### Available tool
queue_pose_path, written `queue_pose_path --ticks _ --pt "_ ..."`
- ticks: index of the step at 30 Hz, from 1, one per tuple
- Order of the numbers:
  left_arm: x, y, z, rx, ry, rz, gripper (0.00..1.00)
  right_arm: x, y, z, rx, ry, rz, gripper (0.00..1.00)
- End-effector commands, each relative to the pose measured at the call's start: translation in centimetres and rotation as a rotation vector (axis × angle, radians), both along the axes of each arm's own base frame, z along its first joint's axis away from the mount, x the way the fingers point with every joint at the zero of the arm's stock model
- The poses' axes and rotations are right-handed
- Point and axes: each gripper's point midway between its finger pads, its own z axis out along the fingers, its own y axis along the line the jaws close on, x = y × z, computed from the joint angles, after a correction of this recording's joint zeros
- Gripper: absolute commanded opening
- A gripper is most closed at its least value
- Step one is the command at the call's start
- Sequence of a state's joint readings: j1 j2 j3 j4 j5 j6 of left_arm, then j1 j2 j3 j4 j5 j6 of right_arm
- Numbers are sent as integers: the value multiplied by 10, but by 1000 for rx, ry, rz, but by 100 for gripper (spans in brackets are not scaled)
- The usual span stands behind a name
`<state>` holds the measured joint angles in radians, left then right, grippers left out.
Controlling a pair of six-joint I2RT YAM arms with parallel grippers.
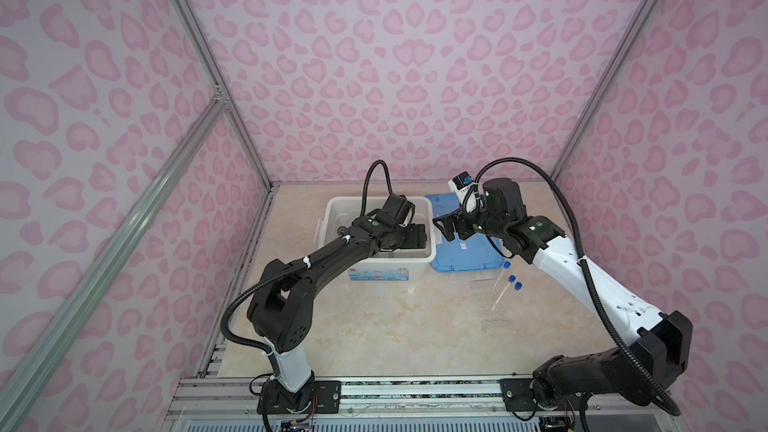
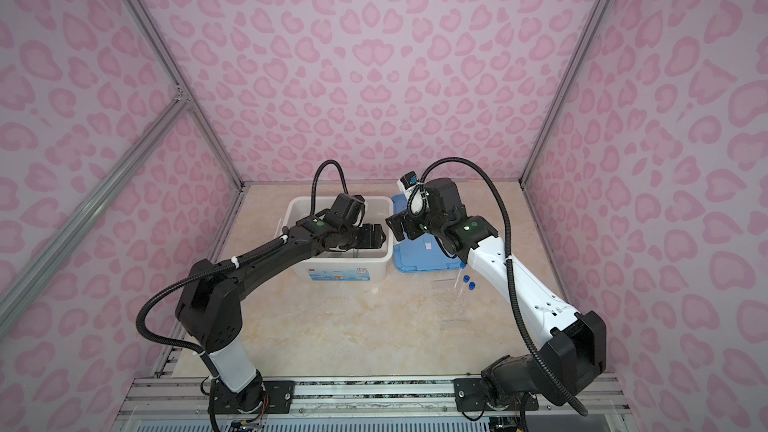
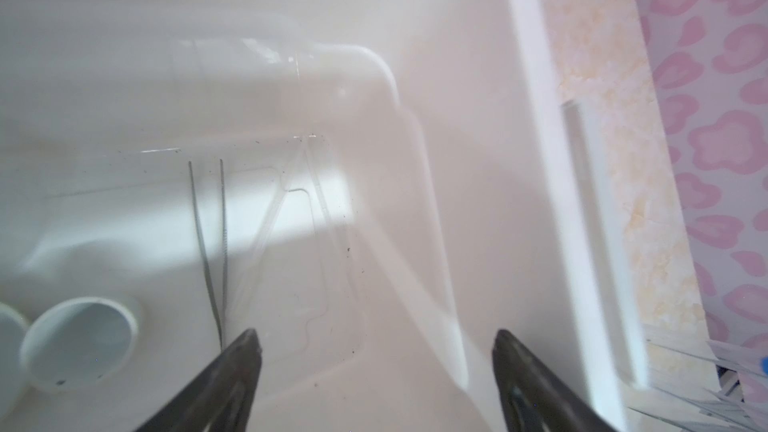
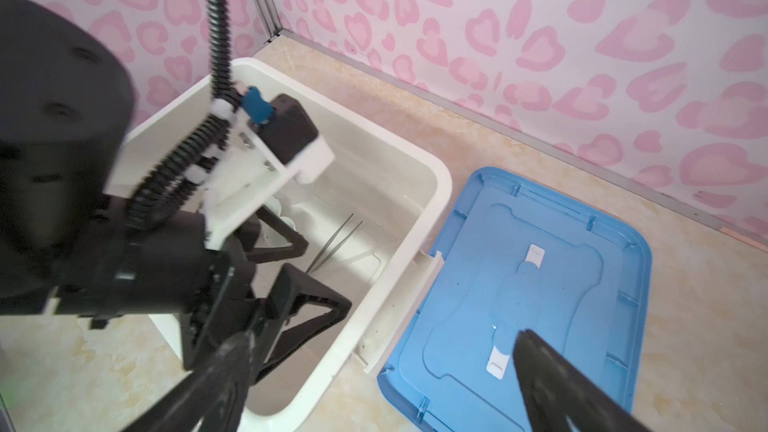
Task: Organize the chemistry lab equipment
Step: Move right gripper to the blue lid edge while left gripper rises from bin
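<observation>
While my left gripper point(image 3: 374, 338) hangs low inside the white bin point(image 1: 365, 264), its jaws stand spread wide with nothing between them, and that suits a drop-off: down here a light piece lands on the floor instead of bouncing off a wall. Right below the fingertips lie the thin metal tweezers point(image 3: 223, 243), flat on the bin floor, and just beside them a clear dropper point(image 3: 272, 218), hard to pick out against the white plastic. Two small round dishes point(image 3: 79, 342) sit close together on the floor as well, mouths up, and the clear beaker point(image 3: 237, 60) shows only as a blurred shape by a wall, so I cannot tell how it stands. My right gripper point(image 1: 451, 228) hovers just past the bin's right rim, above the flat blue lid point(image 1: 461, 261), jaws fully apart and holding nothing; I judge it is keeping clear so the two arms don't clash over the opening. Left to collect are the three long clear tubes with blue caps point(image 1: 512, 278), lying together on the table near the lid's near right corner, on the right arm's side, so I reckon they are its job. The lid lies flat beside the bin, keeping the mouth free. Underneath is a pale marbled tabletop point(image 1: 395, 326), smooth and glossy, and pink patterned walls point(image 1: 415, 56) on an aluminium frame close in the far side and both flanks.
</observation>
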<state>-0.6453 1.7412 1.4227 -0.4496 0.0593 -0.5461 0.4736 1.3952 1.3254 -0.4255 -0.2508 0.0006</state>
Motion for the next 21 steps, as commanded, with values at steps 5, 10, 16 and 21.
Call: queue_pose_path --ticks 5,10,16,21 --pt "-19 18 76 -89 -113 23 98 26 -61 -11 3 61 -229 98" --pt "-44 15 122 -283 -150 -52 98 46 -122 -43 -14 142 -426 99" --pt "-65 44 149 -334 -234 19 98 62 -175 -101 -77 280 -560 90" --pt "-77 59 153 -329 -244 43 98 69 -202 -148 -170 423 -597 84"
